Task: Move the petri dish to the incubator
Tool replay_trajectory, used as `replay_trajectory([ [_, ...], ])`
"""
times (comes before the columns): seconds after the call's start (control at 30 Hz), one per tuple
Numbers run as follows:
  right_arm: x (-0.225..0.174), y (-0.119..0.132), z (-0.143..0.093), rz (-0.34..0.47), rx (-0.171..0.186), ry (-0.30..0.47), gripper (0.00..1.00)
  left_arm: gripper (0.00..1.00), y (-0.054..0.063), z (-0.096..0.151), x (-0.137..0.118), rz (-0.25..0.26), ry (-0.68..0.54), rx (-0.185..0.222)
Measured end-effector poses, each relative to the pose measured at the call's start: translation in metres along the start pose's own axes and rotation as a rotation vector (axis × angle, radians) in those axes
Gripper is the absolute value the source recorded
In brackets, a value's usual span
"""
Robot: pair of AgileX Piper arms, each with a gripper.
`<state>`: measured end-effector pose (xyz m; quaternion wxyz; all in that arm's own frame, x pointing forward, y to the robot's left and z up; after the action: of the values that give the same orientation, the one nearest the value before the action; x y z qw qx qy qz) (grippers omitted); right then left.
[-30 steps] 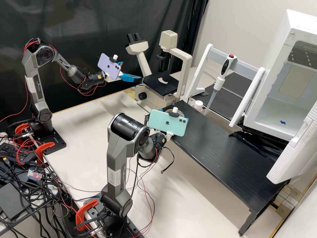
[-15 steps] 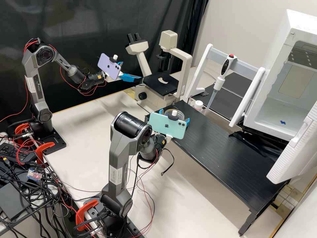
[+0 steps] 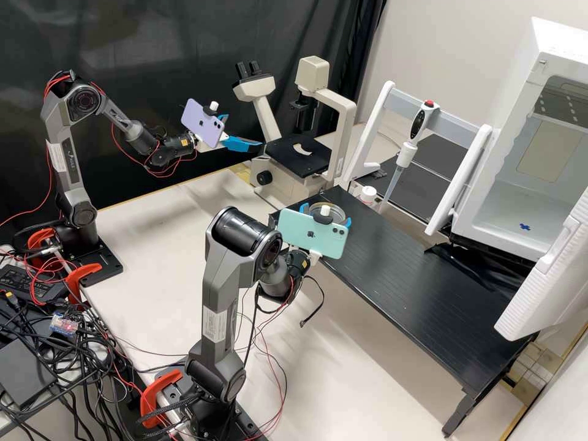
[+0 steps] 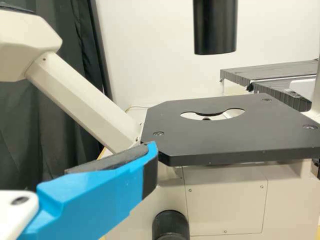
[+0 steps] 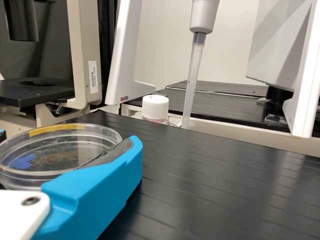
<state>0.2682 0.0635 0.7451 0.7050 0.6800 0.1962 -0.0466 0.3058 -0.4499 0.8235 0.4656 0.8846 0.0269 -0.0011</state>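
The right gripper [image 3: 326, 214], with the mint-green smartphone [image 3: 313, 234] mounted on it, has shifted slightly since the earliest frame, and more of the petri dish [image 5: 60, 150] now shows beyond the phone; the left gripper [image 3: 244, 131] has stayed put, its two blue fingers spread apart with nothing between them, just beside the inverted microscope's black stage [image 4: 225, 145]; a lilac smartphone [image 3: 203, 124] is mounted on that arm. The right gripper is closed around the clear, round petri dish, one finger at either side, a dark pad against the rim; the dish is at the microscope end of the raised black platform [image 3: 416, 288], though I cannot tell whether its base touches the surface, and it is well apart from the white incubator [image 3: 502, 208], which stands open with a small blue mark [image 3: 525, 226] on its floor; between microscope and incubator an electronic pipette [image 3: 417, 125] with a red button hangs upright from a white-legged stand [image 3: 452, 184], and a white-capped bottle [image 5: 155, 107] stands near its tip, beyond the platform's edge.
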Motion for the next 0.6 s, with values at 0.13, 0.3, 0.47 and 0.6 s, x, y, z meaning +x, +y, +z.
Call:
replay_trajectory([
  [0.13, 0.001, 0.001, 0.000, 0.000, 0.004, 0.004, 0.00, 1.00, 0.000, 0.000, 0.000, 0.000, 0.000, 0.000],
  [0.3, -0.004, 0.013, 0.003, 0.023, 0.003, 0.013, 0.00, 1.00, 0.000, 0.000, 0.000, 0.000, 0.000, 0.000],
  [0.47, -0.017, 0.042, 0.010, 0.107, 0.022, -0.016, 0.00, 1.00, 0.000, 0.000, 0.000, 0.000, 0.000, 0.000],
  [0.6, -0.032, 0.070, 0.031, 0.218, 0.068, -0.098, 0.00, 1.00, 0.000, 0.000, 0.000, 0.000, 0.000, 0.000],
])
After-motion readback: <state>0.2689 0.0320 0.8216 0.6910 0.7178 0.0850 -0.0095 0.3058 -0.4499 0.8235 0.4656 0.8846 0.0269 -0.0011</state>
